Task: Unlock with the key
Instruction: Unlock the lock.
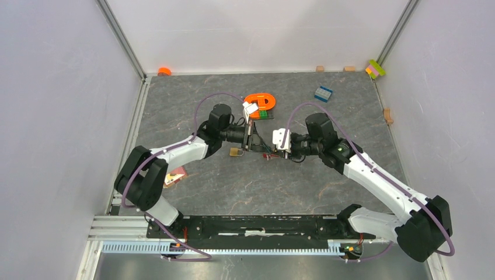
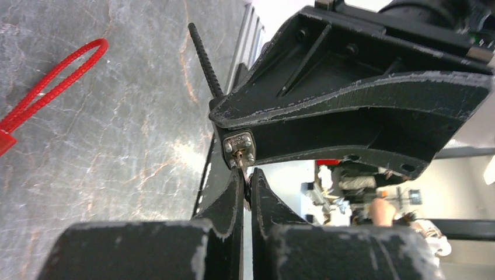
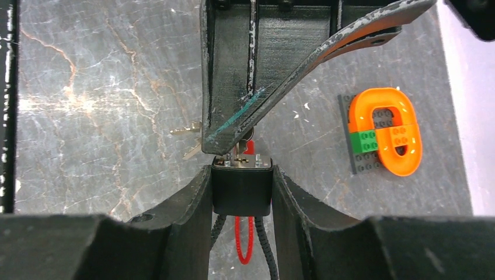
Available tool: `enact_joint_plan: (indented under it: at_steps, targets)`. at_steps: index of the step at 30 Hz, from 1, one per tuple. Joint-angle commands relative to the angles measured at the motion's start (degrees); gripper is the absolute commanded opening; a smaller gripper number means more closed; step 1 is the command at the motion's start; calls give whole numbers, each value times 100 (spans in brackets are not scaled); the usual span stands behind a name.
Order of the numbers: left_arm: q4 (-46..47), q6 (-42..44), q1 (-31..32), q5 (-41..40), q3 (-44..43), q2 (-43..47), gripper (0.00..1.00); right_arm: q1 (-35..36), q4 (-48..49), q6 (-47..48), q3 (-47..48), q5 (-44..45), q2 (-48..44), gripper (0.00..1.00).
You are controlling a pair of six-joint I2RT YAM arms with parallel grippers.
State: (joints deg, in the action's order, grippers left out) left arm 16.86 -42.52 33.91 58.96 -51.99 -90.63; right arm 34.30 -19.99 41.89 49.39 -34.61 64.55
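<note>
My right gripper (image 3: 241,178) is shut on a small black padlock (image 3: 241,188) with a black cable shackle (image 3: 264,251), held above the table at mid-table (image 1: 274,147). My left gripper (image 2: 248,182) is shut on a key (image 2: 246,175) whose tip sits at the keyhole in the lock's metal face (image 2: 240,147). In the top view the left gripper (image 1: 255,142) meets the right one nose to nose. The key shows in the right wrist view (image 3: 240,150) between the left fingers (image 3: 233,76) and the lock.
A brass padlock (image 1: 236,152) and a red padlock with a red cable shackle lie under the grippers. Two spare keys (image 3: 188,130) lie on the table. An orange ring on Lego bricks (image 3: 385,131) sits behind. A blue brick (image 1: 323,93) and small blocks (image 1: 375,69) lie far right.
</note>
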Motion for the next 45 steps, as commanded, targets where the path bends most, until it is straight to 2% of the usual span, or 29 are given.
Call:
enact_joint_plan:
  at_steps: [1, 3, 8, 17, 23, 31, 41, 45]
  targets:
    - [1750, -1575, 4, -16, 132, -190, 2, 144, 900, 150, 64, -155, -202, 0]
    - [2093, -1851, -9, 10, 173, -305, 2, 168, 858, 211, 58, -122, -207, 0]
    - [1912, -1689, -12, 45, 22, -581, 2, 219, 685, 342, 122, -267, -201, 0]
    - [253, 127, 21, 52, -451, -674, 2, 233, 370, 504, 290, -901, -186, 0]
    - [296, 355, 165, -31, -502, -733, 2, 235, 515, 254, 317, -1082, -91, 0]
    - [1130, 62, 317, 53, -339, -921, 5, 221, 638, 58, 266, -1304, -126, 0]
    - [700, 1085, 412, 61, -443, -1045, 13, 150, 609, -42, 285, -1877, -100, 0]
    - [176, 1717, 531, -18, -569, -961, 16, 149, 527, 12, 313, -2022, -20, 0]
